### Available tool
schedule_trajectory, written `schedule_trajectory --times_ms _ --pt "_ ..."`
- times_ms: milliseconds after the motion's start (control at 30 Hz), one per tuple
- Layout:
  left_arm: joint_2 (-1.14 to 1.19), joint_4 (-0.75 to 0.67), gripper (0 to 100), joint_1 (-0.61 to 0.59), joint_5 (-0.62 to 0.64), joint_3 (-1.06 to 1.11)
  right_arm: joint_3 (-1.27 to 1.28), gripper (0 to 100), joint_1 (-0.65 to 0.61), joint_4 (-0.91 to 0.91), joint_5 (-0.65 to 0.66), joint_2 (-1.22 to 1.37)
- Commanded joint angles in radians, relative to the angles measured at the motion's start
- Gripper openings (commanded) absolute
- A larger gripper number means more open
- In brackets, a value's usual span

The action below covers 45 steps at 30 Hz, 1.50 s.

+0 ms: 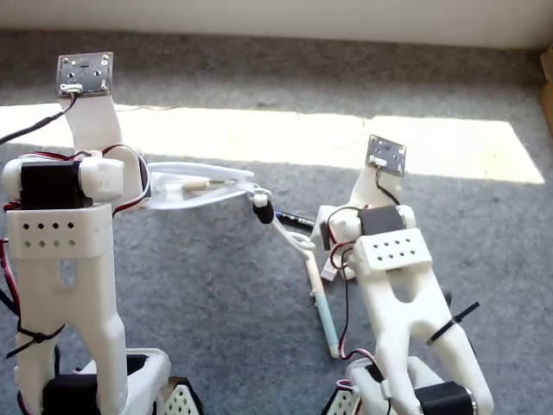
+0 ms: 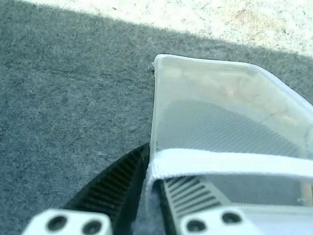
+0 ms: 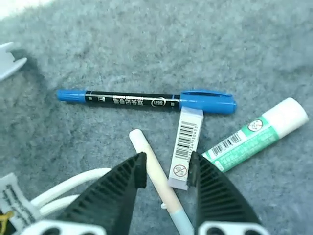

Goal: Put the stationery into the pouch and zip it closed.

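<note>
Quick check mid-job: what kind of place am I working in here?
Probably an indoor hobby or lab setup rather than a factory: a grey carpet-like covering, a sunlight patch across it, and a blue marker and glue stick lying loose.

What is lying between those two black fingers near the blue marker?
In the right wrist view, a pale pen and the end of a white barcoded block lie between the right gripper's open fingers.

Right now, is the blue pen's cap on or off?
On. The blue clipped cap sits on one end of the black-barrelled blue marker pen, lying on the grey carpet.
</note>
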Motion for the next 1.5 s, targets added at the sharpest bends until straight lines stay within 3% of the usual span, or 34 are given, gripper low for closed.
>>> schedule_trajectory --times_ms 0,400,967,1233,1467 --pt "0.012 -0.02 1 0.013 0.009 0.007 -0.059 13.8 0.018 -0.077 -0.011 0.048" --pt "0.012 -0.02 1 0.013 0.009 0.007 -0.104 13.8 0.073 -0.099 -0.009 0.268" --pt "0.012 -0.02 1 0.013 0.008 0.008 -0.117 13.7 0.071 -0.142 -0.011 0.383" --pt "0.012 -0.02 1 0.013 0.008 0.008 -0.117 2.6 0.074 -0.143 -0.008 0.357" --pt "0.012 -0.02 1 0.013 0.008 0.008 -0.111 1.9 0.071 -0.142 -0.005 0.231"
